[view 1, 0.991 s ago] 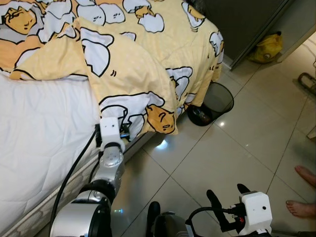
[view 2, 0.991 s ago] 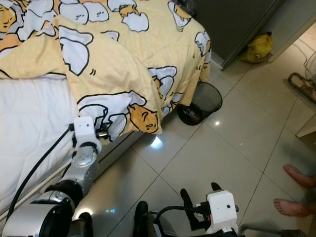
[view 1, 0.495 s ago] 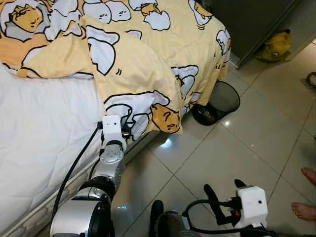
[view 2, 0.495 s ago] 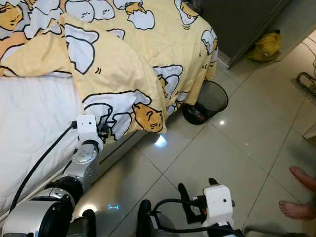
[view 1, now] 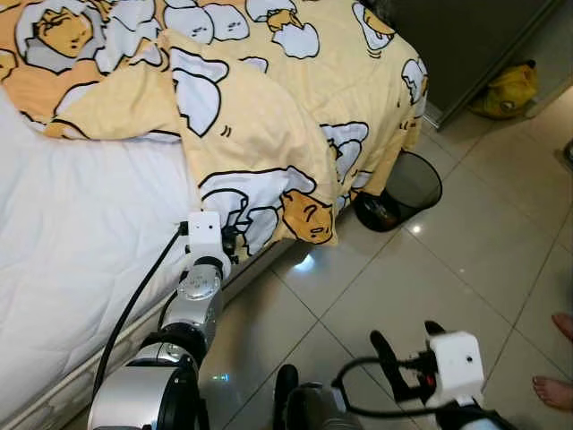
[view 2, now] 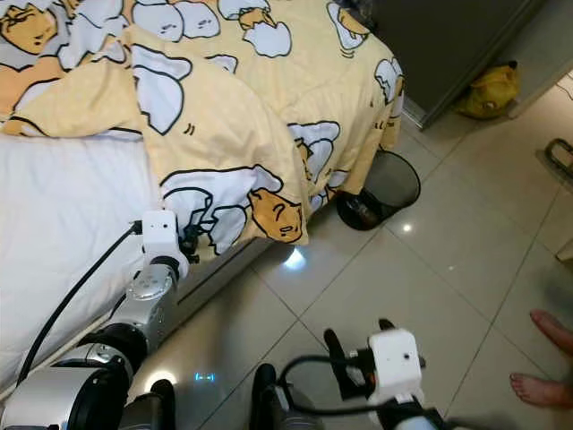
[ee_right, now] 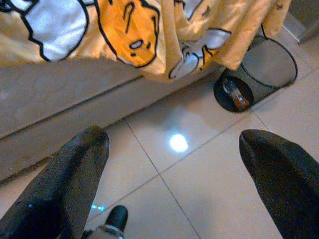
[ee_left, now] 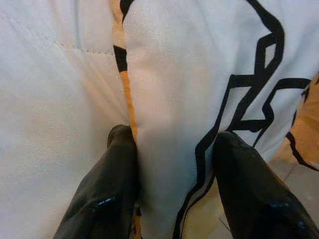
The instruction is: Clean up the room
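A yellow blanket [view 1: 269, 116] printed with egg cartoons lies rumpled over a bed, its corner folded back off the white mattress [view 1: 81, 233] and one end hanging down to the floor. My left gripper [view 1: 228, 242] is at the bed's side, on the blanket's lower edge. In the left wrist view its two black fingers [ee_left: 119, 154] stand apart with that edge [ee_left: 172, 124] between them. My right gripper [view 1: 407, 348] hangs low over the tiled floor, open and holding nothing, with its fingers [ee_right: 75, 169] spread wide.
A black mesh bin [view 1: 407, 184] with rubbish in it stands on the floor against the bed's end. A yellow bag [view 1: 510, 90] lies by a dark cabinet [view 1: 457, 36]. A person's bare feet [view 1: 555, 390] are at the right edge. Open tiles [view 1: 448, 260] lie between.
The whole picture has shifted down and right, so the camera moved. My left gripper stays on the blanket's edge. The right gripper stays open, low over the floor.
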You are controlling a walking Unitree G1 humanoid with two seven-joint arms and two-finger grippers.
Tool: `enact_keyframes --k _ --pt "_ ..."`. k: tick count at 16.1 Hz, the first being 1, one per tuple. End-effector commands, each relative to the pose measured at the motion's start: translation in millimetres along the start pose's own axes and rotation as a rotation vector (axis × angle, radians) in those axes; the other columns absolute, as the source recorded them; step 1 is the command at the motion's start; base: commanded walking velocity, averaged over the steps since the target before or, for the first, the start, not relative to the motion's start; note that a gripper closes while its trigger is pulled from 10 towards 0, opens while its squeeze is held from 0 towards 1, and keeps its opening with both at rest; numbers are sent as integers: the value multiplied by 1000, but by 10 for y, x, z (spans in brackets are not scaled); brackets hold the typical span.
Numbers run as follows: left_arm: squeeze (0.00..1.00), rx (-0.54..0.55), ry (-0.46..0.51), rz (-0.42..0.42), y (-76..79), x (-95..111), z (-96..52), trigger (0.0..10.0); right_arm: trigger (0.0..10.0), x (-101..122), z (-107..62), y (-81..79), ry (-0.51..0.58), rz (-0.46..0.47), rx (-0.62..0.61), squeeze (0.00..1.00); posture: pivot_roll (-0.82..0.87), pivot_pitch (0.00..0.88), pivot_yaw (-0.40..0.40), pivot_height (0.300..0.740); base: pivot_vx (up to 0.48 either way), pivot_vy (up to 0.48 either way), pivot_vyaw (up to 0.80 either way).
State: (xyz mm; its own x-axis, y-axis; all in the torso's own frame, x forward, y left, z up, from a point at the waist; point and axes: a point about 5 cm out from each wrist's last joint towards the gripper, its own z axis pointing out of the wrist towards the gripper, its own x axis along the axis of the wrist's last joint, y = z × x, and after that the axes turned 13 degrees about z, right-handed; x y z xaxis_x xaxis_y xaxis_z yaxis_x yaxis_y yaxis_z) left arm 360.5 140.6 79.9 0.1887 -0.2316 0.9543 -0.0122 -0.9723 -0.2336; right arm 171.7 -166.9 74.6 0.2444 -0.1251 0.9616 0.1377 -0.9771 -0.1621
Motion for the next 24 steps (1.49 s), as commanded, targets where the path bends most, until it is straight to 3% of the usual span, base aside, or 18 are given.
enact_keyframes --k 1,2,5,9,11,13,16,18,19,20,22,24 --pt "0 -140 -106 71 304 -273 -130 0 10000 -73 -31 69 -42 0 -36 0 -213 344 -221 740 0 0 0" --pt "0 -140 -99 104 311 -265 -129 0 10000 -67 -22 67 -39 0 -35 0 -212 343 -219 740 0 0 0" --pt "0 -203 -105 42 381 -245 -128 0 10000 -112 36 115 -44 0 -43 0 -204 338 -212 740 0 0 0" --pt "0 -287 -58 21 541 -85 -101 0 10000 -92 78 164 -40 -2 -45 0 -175 328 -205 740 0 0 0" --pt "0 -311 -54 6 583 -72 -107 0 10000 -136 96 205 -56 69 -94 0 -166 319 -200 740 0 0 0" --pt "0 -331 -52 5 604 -85 -120 0 10000 -93 168 155 -35 72 -74 0 -155 303 -186 740 0 0 0" --pt "0 -358 -54 39 592 -105 -124 0 10000 -64 405 150 0 58 -60 0 -117 212 -142 740 0 0 0" --pt "0 -362 -74 113 563 -132 -119 0 10000 22 595 147 45 49 -50 0 -94 128 -99 740 0 0 0" --pt "0 -372 -100 164 554 -198 -138 7451 10000 51 657 160 61 58 -63 0 -81 98 -81 740 0 0 0" --pt "0 -380 -110 222 532 -265 -163 10000 10000 73 710 160 71 68 -66 0 -60 61 -62 740 0 0 0" --pt "0 -382 -94 236 459 -343 -196 10000 10000 75 844 156 89 70 -58 0 -2 0 -26 740 0 0 0" --pt "0 -389 -89 237 474 -398 -237 10000 10000 66 920 181 102 80 -69 0 20 0 -13 740 0 0 0"
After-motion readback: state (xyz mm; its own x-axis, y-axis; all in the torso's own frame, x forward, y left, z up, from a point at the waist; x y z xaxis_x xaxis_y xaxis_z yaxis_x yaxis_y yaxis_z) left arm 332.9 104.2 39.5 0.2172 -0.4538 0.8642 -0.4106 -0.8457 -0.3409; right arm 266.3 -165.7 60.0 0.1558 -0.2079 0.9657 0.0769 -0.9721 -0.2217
